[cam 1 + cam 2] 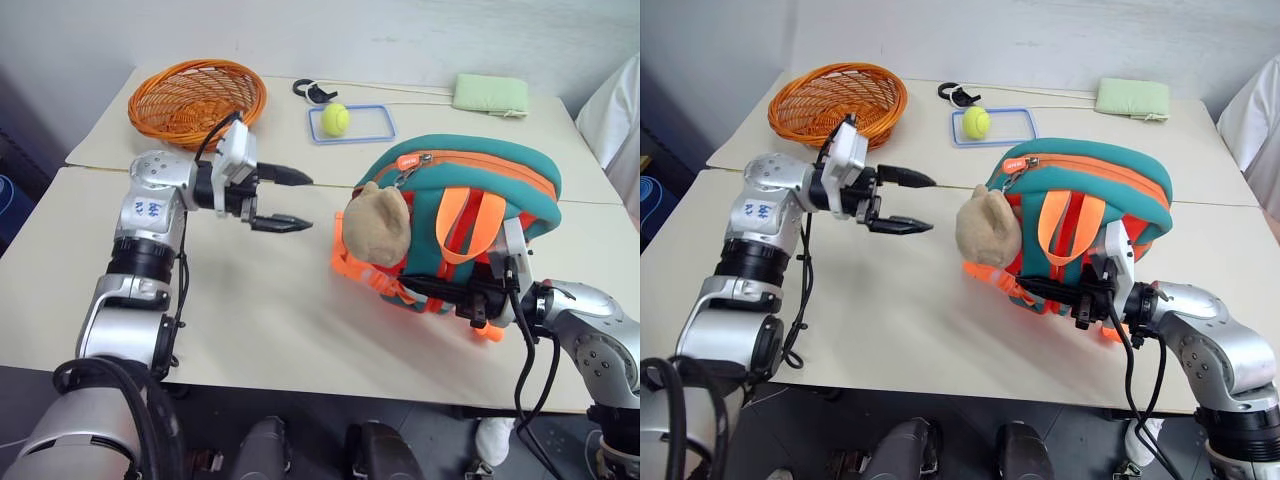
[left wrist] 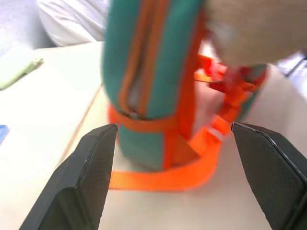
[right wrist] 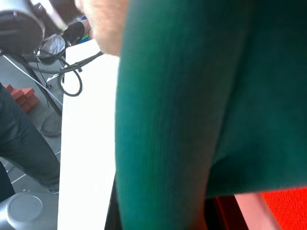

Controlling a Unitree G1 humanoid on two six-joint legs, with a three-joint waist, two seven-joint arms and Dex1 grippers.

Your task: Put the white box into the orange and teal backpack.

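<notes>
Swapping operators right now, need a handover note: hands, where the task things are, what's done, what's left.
Left hand: open, empty, above the table beside the backpack, apart from it.
Right hand: shut on the orange and teal backpack, at its strap side, propping it upright on the table.
White box: nowhere on the table; whether it is inside the backpack cannot be told.
Backpack zipper looks partly open at the top.
Wicker basket, tennis ball in a blue-rimmed tray and green pad sit at the far side.
Left: confirm the box is inside, then let go of the backpack.

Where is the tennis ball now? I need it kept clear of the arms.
In the head view, the tennis ball sits in the blue-rimmed tray at the table's far side, between wicker basket and green pad.
</notes>
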